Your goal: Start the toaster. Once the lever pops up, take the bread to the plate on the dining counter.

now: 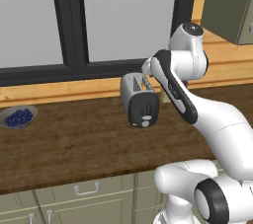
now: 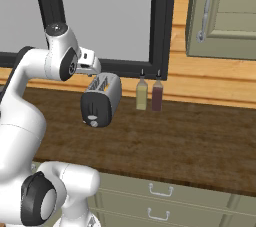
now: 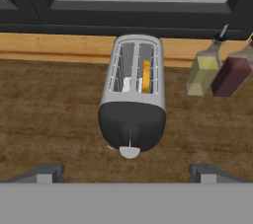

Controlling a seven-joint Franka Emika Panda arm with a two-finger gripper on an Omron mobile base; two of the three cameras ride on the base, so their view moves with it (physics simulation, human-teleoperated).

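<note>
From the hand view, bread (image 3: 146, 72) in toaster (image 3: 133, 94) right slot, pincer (image 3: 127, 172) fingers spread wide, released

Brushed silver metal toaster (image 3: 132, 82) with matt black end face on dark, grainy wood worktop (image 3: 54, 114).

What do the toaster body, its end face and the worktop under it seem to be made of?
Toaster: the body looks like brushed silver-grey metal, going by its soft sheen. Its end face is matte black, probably plastic. The worktop looks like dark varnished wood, with visible grain streaks. All rendered, so this is judged by look only.
</note>
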